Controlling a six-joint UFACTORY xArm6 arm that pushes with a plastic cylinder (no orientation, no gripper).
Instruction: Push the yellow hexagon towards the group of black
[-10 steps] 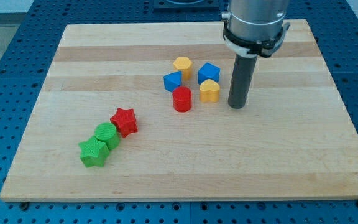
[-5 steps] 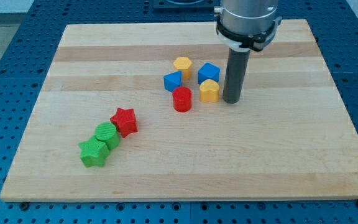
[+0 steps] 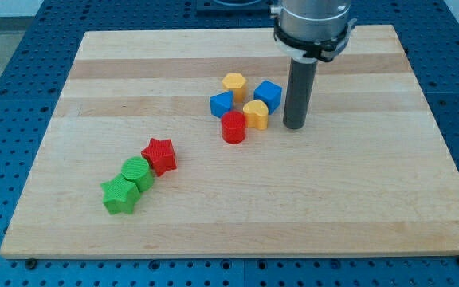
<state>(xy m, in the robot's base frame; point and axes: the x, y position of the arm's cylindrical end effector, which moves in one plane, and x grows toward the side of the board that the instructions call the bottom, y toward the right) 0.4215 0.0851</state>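
Note:
The yellow hexagon [image 3: 233, 83] lies near the board's middle top, at the top of a cluster. Beside it are a blue block [image 3: 268, 94] to its right, another blue block [image 3: 222, 104] below left, a rounded yellow block [image 3: 255, 114] and a red cylinder [image 3: 233, 127]. My tip [image 3: 294, 125] rests on the board right of the rounded yellow block, a small gap apart, and below right of the blue block. No black blocks show in the view.
A red star [image 3: 159, 155], a green cylinder [image 3: 138, 173] and a green star [image 3: 119, 194] lie in a diagonal row at the lower left. The wooden board [image 3: 373, 199] sits on a blue perforated table.
My tip moved left and slightly up. The rounded yellow block slid left, now touching the red cylinder. The yellow hexagon has not moved.

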